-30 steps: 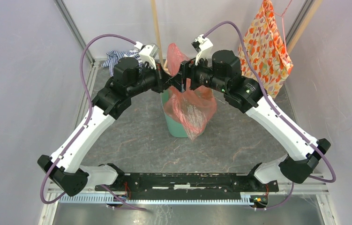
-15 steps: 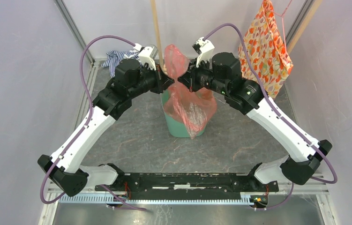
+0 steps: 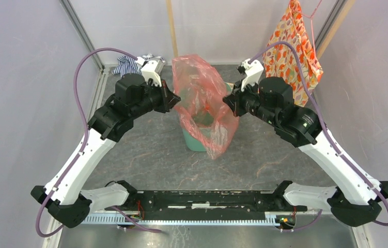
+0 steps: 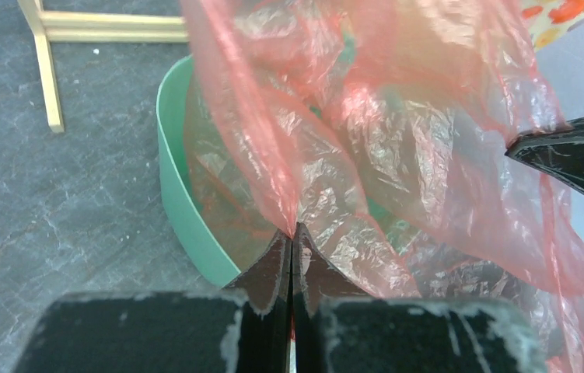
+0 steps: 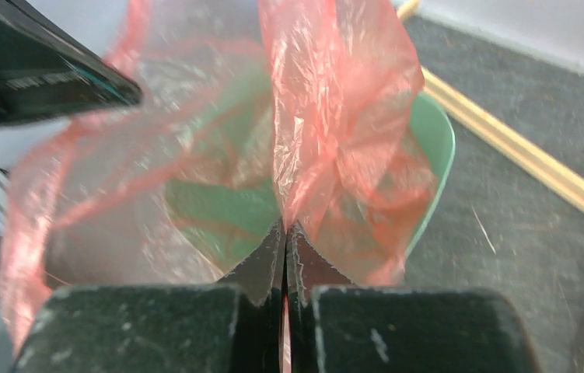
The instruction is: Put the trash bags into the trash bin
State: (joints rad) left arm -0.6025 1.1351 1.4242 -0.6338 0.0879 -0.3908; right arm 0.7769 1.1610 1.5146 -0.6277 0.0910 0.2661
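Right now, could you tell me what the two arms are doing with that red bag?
The left claw and the right claw are each shut on one side of the trash bag, holding its mouth stretched open above the trash bin. Some of the bag drapes down the bin's outside, so it is not yet in.

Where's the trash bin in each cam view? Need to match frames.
Top external: trash bin at centre, mostly covered by the bag.
Left wrist: its mint rim curves down the left of centre.
Right wrist: rim at right, behind the bag.
Shared landmark: red trash bag, over the bin in all three.
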